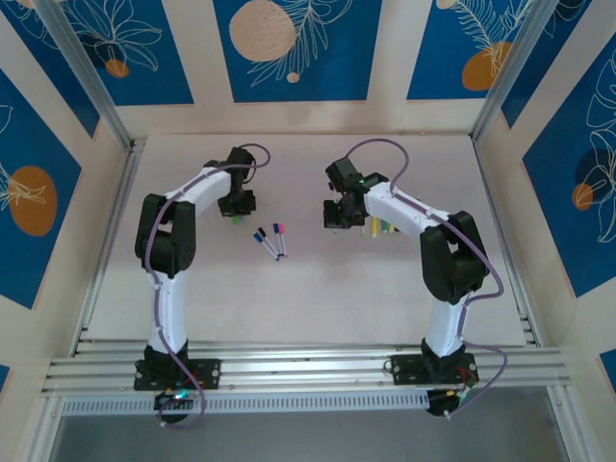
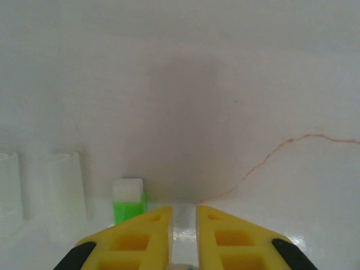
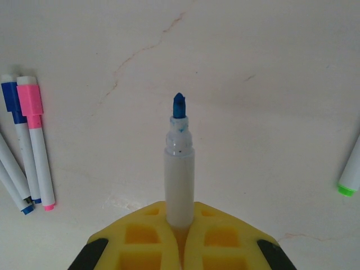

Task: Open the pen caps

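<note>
My right gripper (image 3: 180, 218) is shut on a white-barrelled pen (image 3: 179, 180) whose blue tip (image 3: 179, 106) is bare and points away from me, above the table. In the top view that gripper (image 1: 335, 217) hangs right of centre. My left gripper (image 2: 183, 216) hovers low over the table with its yellow fingers (image 2: 146, 233) a narrow slit apart; a small whitish-blue piece, apparently a pen cap (image 2: 183, 266), sits deep between them. A green and white pen end (image 2: 129, 201) lies just left of those fingers. Capped pens with a blue cap (image 3: 10, 94) and a pink cap (image 3: 29, 95) lie on the left.
Several small capped pens (image 1: 270, 241) lie between the two arms. Yellow and green pens (image 1: 377, 228) lie beside the right arm. A green-ended pen (image 3: 350, 179) reaches in at the right edge. Two blurred clear cylinders (image 2: 63, 191) stand left of the left gripper.
</note>
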Available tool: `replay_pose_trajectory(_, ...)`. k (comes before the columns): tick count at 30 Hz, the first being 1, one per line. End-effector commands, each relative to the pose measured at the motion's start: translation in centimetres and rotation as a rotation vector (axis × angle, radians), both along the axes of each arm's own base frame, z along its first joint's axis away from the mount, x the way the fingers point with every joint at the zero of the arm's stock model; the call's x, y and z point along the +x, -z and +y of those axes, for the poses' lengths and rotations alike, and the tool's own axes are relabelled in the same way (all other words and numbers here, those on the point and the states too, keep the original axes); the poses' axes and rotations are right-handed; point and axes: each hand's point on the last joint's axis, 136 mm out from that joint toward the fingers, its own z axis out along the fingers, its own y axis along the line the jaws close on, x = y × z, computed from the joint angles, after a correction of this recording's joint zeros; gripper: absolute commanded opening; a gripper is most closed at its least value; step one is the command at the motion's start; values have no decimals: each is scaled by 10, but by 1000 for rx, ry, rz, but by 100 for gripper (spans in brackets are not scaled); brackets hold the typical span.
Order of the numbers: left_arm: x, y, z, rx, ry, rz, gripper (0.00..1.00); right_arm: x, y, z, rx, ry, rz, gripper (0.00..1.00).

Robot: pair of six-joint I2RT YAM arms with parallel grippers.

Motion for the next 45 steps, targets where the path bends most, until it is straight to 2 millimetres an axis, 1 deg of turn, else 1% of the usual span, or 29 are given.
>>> replay_pose_trajectory(1,4,-1,8,30,-6,7,1,0,4,-6,-24,2,14,0)
replay_pose_trajectory(4,4,1,9,40,-10,16,7,1,5,-7,-28,3,14,0)
replay_pose_trajectory(9,4,1,9,38,-11,17,12,1,9,-11,-41,12,20,0)
replay_pose_trajectory(18,4,0,12,55,-14,21,16,0,13,-16,-62,20,27,0)
replay_pose_trajectory(23,3,1,14,64,-14,24,20,1,14,-19,-70,27,24,0)
replay_pose_trajectory(27,2,2,14,64,-13,26,21,4,16,-24,-78,41,26,0)
replay_pose_trajectory(33,4,0,13,60,-11,21,22,10,30,-38,-87,76,46,0)
replay_pose_trajectory(38,8,-11,11,50,-12,0,23,17,44,-51,-121,100,59,0)
replay_pose_trajectory(45,16,-44,4,7,-5,-65,25,23,58,-74,-222,142,84,0)
